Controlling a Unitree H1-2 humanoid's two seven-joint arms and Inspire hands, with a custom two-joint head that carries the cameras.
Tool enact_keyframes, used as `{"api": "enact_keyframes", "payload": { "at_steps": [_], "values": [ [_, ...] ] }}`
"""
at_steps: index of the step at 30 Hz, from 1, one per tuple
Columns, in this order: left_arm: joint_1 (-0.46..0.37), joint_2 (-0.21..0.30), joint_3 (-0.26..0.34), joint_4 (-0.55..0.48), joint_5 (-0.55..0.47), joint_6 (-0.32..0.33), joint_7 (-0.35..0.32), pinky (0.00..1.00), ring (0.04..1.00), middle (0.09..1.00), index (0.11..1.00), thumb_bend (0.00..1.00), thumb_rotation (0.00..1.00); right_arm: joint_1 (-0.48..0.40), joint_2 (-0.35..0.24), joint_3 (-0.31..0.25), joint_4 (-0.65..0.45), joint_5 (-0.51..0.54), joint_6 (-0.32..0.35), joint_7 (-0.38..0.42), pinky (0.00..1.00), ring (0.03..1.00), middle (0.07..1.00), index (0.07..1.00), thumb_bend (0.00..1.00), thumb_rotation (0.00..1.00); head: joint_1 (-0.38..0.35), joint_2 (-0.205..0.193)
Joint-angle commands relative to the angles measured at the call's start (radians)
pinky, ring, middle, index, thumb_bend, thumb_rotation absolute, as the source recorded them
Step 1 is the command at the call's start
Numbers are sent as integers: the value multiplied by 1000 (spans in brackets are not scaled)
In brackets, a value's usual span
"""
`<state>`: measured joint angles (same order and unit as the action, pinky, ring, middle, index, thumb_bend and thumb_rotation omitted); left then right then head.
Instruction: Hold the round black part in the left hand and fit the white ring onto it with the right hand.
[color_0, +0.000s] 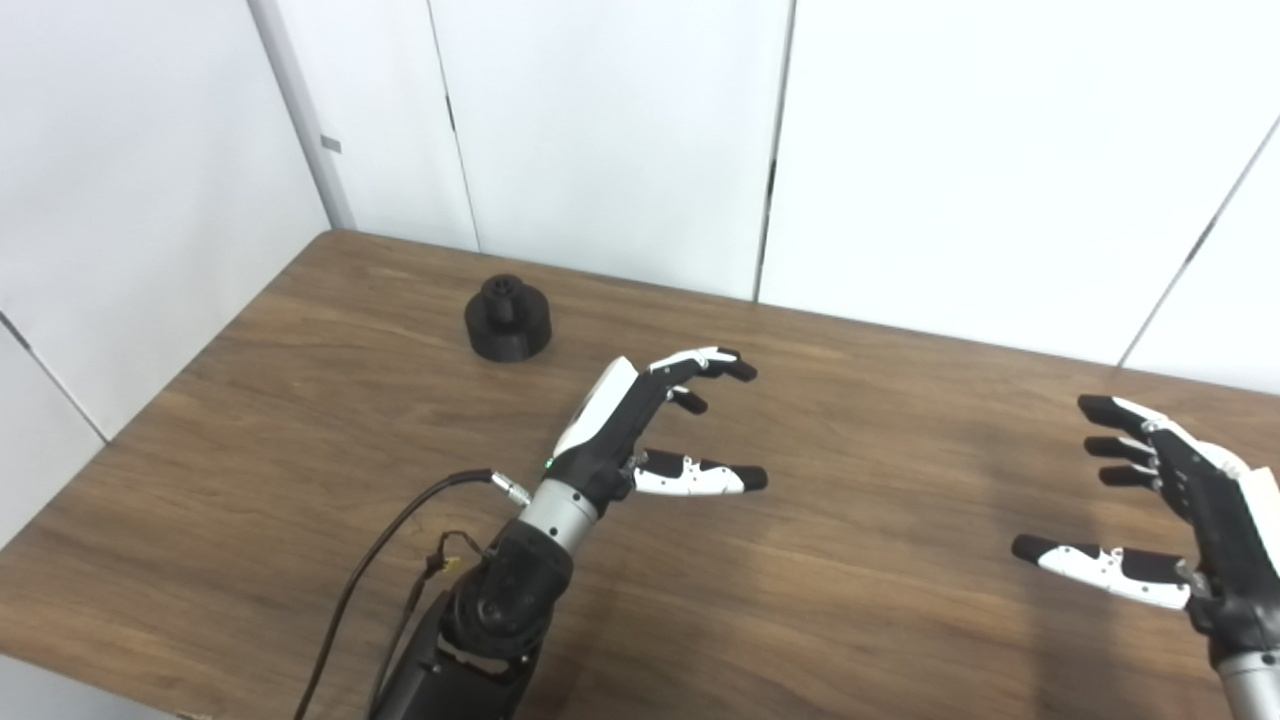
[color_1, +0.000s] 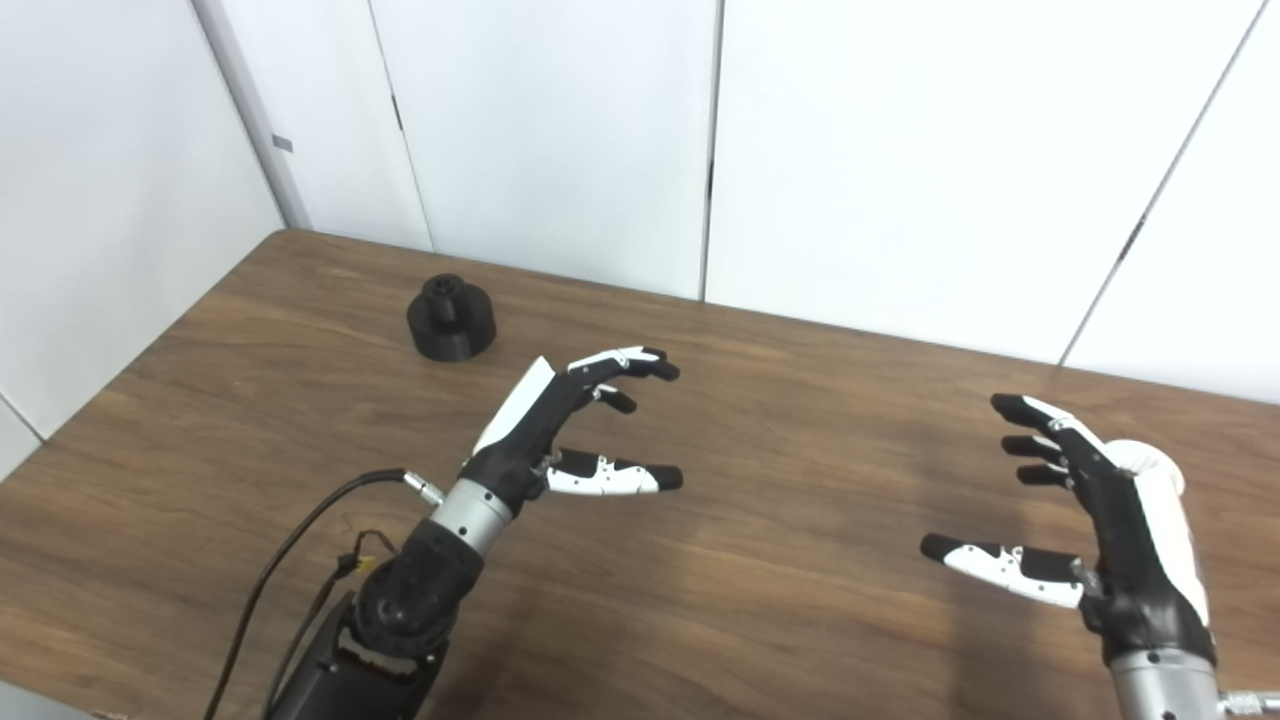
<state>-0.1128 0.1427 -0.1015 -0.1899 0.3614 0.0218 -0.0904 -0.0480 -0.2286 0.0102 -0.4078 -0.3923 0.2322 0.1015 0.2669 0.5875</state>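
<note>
The round black part (color_0: 508, 320) stands upright on the wooden table (color_0: 300, 450) at the far left, with a small knob on top. My left hand (color_0: 650, 420) is open and empty above the table's middle, to the right of and nearer than the part, apart from it. My right hand (color_1: 1090, 510) is open and empty above the table's right side. A white rounded shape (color_1: 1160, 462) shows just behind the right hand; I cannot tell if it is the white ring or the hand's own shell.
White wall panels (color_0: 620, 130) close the table's far and left sides. A black cable (color_0: 390, 540) loops beside the left forearm near the front edge. Bare wood lies between the two hands.
</note>
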Motion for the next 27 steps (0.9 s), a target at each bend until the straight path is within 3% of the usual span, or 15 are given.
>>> {"api": "enact_keyframes", "payload": {
  "at_steps": [1, 6, 12, 20, 27],
  "values": [
    [-36, -3, 7, -28, 15, -45, 36, 699, 843, 851, 709, 806, 211, -26, -19, -11, -14, 10, -32, -6, 664, 749, 817, 785, 731, 18, 1, -2],
    [-45, 10, 21, -42, 48, -55, 71, 660, 805, 829, 684, 798, 217, -24, -28, -13, -12, 13, -28, -4, 653, 745, 811, 781, 741, 51, 18, -4],
    [-85, 80, 32, -84, 151, 57, 25, 679, 811, 834, 689, 818, 235, -26, -43, -12, 13, 39, -41, -1, 646, 749, 816, 783, 736, 64, 32, -9],
    [-150, 156, 48, -53, 206, 101, 13, 615, 790, 827, 691, 865, 259, -26, -57, -16, 42, 53, -77, -13, 659, 750, 813, 791, 760, 86, 37, -17],
    [-197, 208, 71, -4, 239, 114, 30, 658, 827, 855, 712, 860, 297, -26, -59, -20, 48, 49, -91, -15, 681, 745, 805, 786, 765, 91, 40, -13]
  ]
}}
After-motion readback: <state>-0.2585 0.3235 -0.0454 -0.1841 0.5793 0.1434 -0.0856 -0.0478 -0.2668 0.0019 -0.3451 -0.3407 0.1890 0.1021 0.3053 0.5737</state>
